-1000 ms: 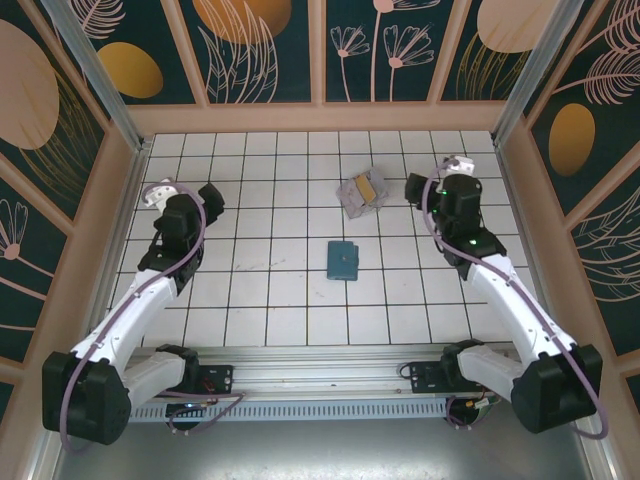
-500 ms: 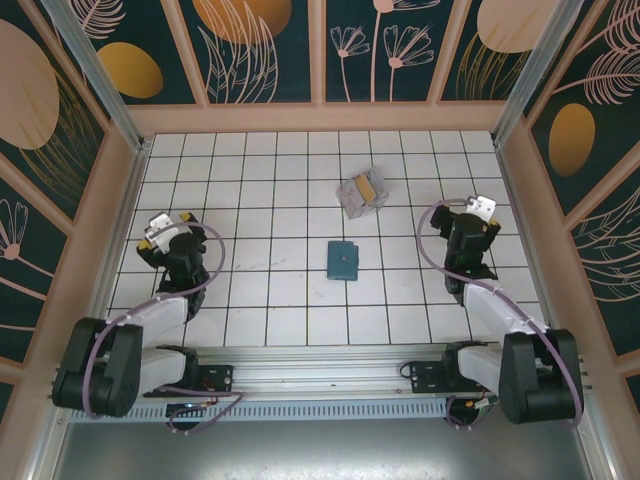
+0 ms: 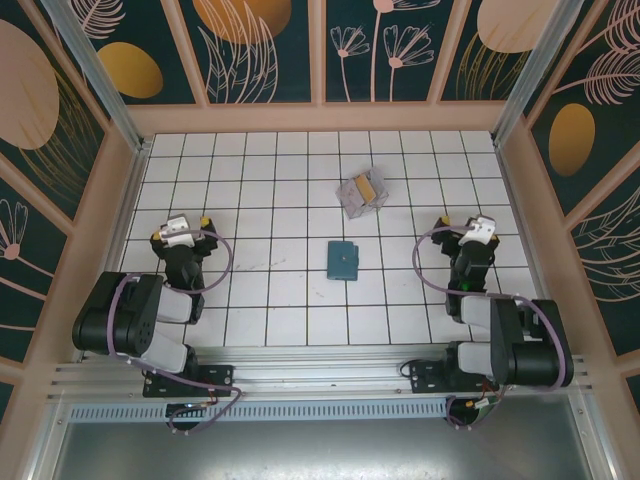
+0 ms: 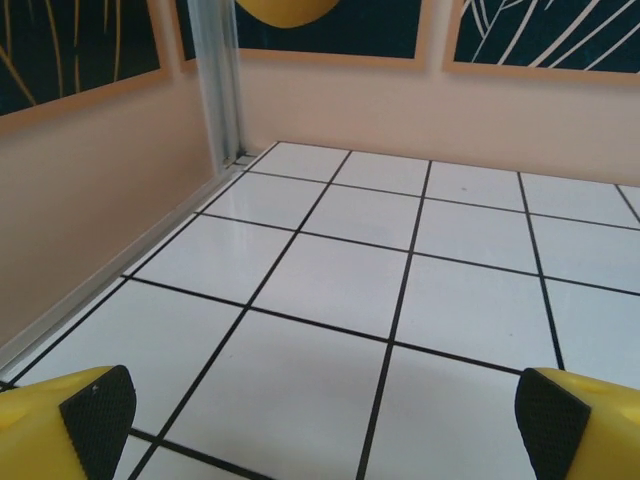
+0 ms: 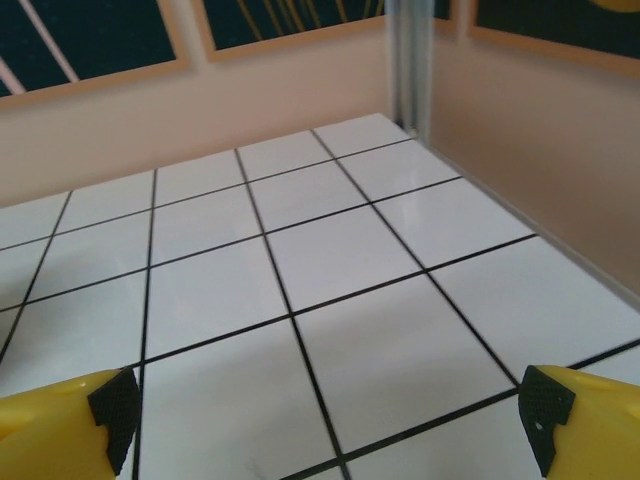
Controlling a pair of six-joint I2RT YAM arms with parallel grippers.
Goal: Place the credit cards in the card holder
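The card holder lies flat on the white tiled table, near its middle when seen from the top camera. The credit cards lie in a small loose bunch farther from the arm bases and a little to the right. They are near the card holder but do not touch it, and the gold-yellow card shows among the grey ones. The left end effector is close to the left wall, well apart from both things. In the left wrist view its yellow fingers stand wide apart over bare tiles and hold nothing. The right end effector is at the right side of the table, also well apart from the cards. In the right wrist view its fingers are fully spread and empty.
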